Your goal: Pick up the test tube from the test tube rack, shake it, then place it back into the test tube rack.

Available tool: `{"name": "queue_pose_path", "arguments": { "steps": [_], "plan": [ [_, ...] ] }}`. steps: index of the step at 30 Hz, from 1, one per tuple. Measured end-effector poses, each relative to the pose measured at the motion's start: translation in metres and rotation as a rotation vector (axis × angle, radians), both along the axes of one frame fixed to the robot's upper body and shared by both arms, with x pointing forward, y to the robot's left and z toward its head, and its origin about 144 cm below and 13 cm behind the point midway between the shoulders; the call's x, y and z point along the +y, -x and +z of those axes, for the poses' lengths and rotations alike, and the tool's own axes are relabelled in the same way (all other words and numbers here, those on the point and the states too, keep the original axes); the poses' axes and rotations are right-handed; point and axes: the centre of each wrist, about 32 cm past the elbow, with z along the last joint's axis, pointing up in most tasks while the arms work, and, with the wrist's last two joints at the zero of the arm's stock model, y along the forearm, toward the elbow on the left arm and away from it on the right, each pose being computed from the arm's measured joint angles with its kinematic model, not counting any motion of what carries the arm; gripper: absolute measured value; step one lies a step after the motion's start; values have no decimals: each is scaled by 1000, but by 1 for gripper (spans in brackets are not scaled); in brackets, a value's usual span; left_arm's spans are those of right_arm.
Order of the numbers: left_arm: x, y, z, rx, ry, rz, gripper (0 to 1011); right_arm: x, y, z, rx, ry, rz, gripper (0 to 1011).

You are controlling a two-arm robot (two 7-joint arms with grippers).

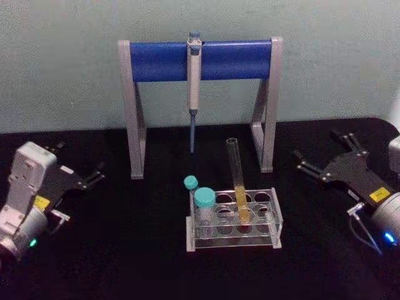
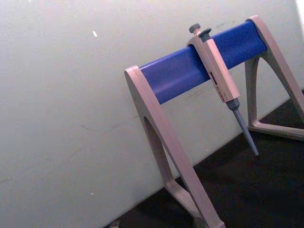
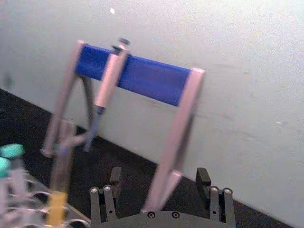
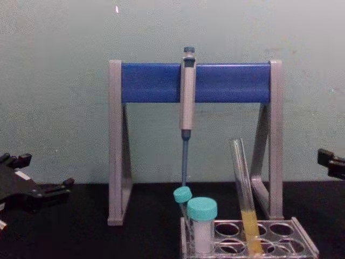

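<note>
Tube: we saw the test tube (image 1: 236, 175) standing in the rack (image 1: 275, 220), leaning a little.
Left gripper (image 1: 84, 161): well left of the rack, jaws spread, empty.
Right gripper (image 1: 315, 151): well right of the rack, jaws spread, empty.
Progress: we judged nothing was begun; lifting, shaking and returning were all left.

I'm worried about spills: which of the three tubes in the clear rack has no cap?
The long thin clear glass tube holding yellow liquid, leaning in the clear plastic rack; the two shorter tubes wear teal caps.
</note>
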Motion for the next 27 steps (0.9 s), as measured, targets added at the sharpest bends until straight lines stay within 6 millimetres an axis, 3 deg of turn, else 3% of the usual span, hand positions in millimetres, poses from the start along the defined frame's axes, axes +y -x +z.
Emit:
{"name": "queue_pose_path", "arguments": {
  "steps": [12, 27],
  "plan": [
    [0, 0, 0, 0, 0, 0, 1001, 19, -1, 1, 60, -58, 190, 1000],
    [0, 0, 0, 0, 0, 0, 1001, 45, -35, -2, 185, -99, 355, 1000]
  ]
}}
